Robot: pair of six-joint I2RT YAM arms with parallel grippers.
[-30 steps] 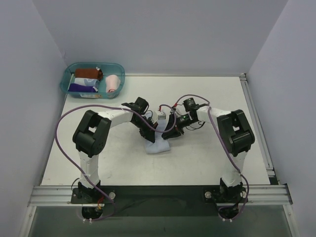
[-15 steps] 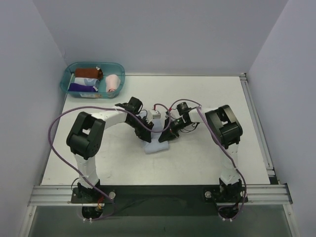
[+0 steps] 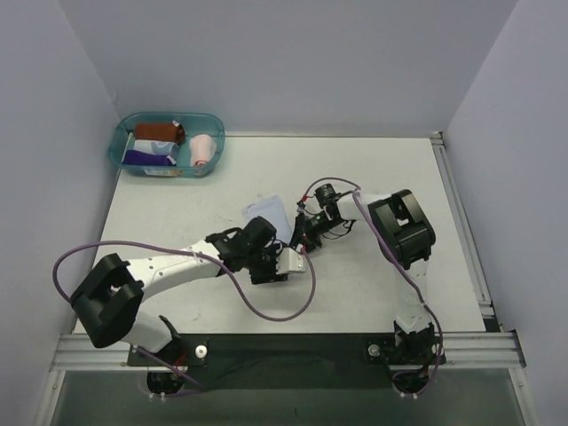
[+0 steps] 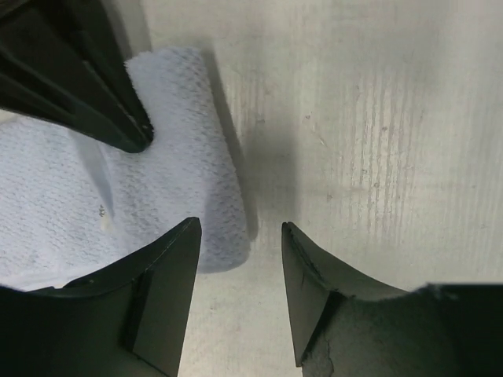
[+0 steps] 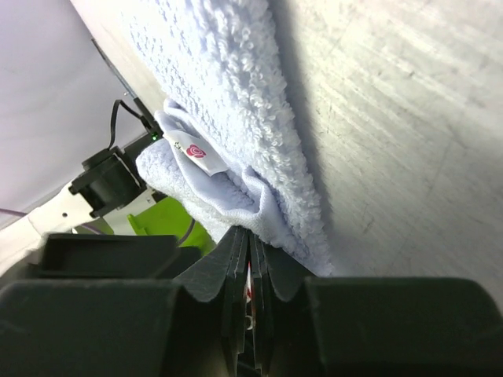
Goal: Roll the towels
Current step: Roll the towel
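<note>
The light blue towel [image 3: 271, 214] lies mid-table, partly under the arms. In the left wrist view its folded end [image 4: 169, 169] lies flat on the table. In the right wrist view its thick fold carries a small white tag [image 5: 196, 149]. My right gripper [image 3: 302, 236] [image 5: 248, 233] is shut on a bunched edge of the towel. My left gripper [image 3: 275, 266] [image 4: 240, 228] is open just short of the towel's near end, with a corner of that end showing between its fingers. A rolled pale pink towel [image 3: 202, 151] lies in the tub.
The teal tub [image 3: 119, 149] at the back left corner also holds brown, purple and white rolls. Side walls stand left and right. A metal rail [image 3: 284, 348] runs along the near edge. A purple cable loops on the table by the left arm.
My left gripper has opened, let go of the light blue towel and swung back toward the near edge. The right gripper has closed on the towel's edge and stayed there.
</note>
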